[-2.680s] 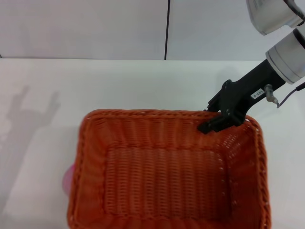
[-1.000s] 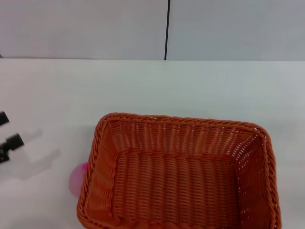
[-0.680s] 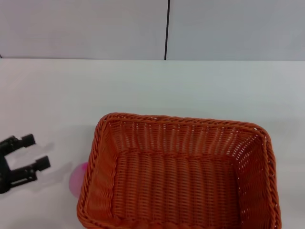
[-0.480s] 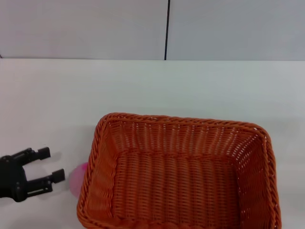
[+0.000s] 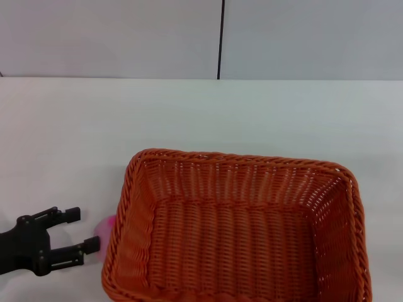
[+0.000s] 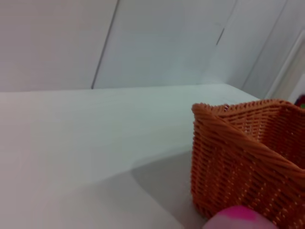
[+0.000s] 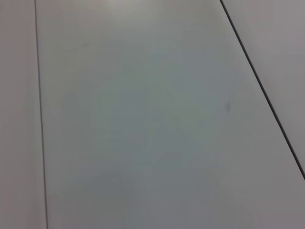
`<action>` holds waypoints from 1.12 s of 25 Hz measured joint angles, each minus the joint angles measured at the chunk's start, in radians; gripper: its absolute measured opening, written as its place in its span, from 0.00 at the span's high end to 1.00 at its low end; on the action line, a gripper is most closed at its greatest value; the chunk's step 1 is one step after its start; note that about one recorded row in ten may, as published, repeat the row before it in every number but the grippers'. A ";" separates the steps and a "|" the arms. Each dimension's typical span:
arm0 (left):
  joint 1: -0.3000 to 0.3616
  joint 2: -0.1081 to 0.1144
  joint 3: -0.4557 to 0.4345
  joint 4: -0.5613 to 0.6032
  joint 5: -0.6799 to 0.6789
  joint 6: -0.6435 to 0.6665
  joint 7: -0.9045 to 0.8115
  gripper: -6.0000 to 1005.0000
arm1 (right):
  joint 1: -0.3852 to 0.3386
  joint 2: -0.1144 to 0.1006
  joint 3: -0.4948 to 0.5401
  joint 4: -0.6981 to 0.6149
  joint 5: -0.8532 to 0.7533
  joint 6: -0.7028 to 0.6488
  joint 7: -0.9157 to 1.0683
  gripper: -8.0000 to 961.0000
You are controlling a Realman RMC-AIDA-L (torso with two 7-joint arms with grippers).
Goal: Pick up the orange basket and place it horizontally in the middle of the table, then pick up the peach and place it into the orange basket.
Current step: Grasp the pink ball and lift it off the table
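Note:
The orange basket (image 5: 236, 229) lies lengthwise across the white table (image 5: 201, 116), its long side facing me, and nothing is in it. The peach (image 5: 105, 226) shows as a pink sliver against the basket's left wall, mostly hidden by it. My left gripper (image 5: 80, 229) stands open just left of the peach, its black fingers (image 5: 63, 214) pointing at it. In the left wrist view the peach (image 6: 240, 219) sits close by, right beside a corner of the basket (image 6: 238, 157). The right gripper is out of view.
A pale grey wall with a dark vertical seam (image 5: 220, 39) backs the table. The right wrist view shows only grey wall panels.
The right arm let go of the basket and left the view; the basket now sits a little to the right. My left gripper came in from the left and moved up to the peach.

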 joint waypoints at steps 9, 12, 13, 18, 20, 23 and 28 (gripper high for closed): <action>-0.007 -0.018 -0.001 0.000 0.037 0.007 -0.002 0.16 | -0.002 0.000 0.000 0.002 0.000 0.002 -0.001 0.47; -0.007 -0.023 0.001 -0.001 0.042 0.010 -0.002 0.16 | -0.005 0.000 0.000 0.002 0.000 0.002 -0.001 0.47; -0.008 -0.024 0.000 -0.001 0.047 0.010 -0.002 0.16 | -0.005 0.000 0.000 0.002 0.000 0.002 -0.001 0.47; -0.011 -0.024 0.001 -0.001 0.052 0.010 0.001 0.16 | -0.005 0.000 0.000 0.002 0.000 0.006 -0.001 0.47; -0.012 -0.024 0.001 -0.001 0.052 0.011 0.006 0.16 | -0.005 0.000 0.000 0.003 0.000 0.011 -0.001 0.47; -0.014 -0.024 0.001 -0.002 0.052 0.013 0.009 0.25 | -0.004 0.000 0.000 0.011 0.000 0.014 -0.001 0.47; -0.016 -0.024 0.001 -0.009 0.052 0.011 0.009 0.46 | -0.002 -0.001 0.000 0.015 0.000 0.015 -0.001 0.47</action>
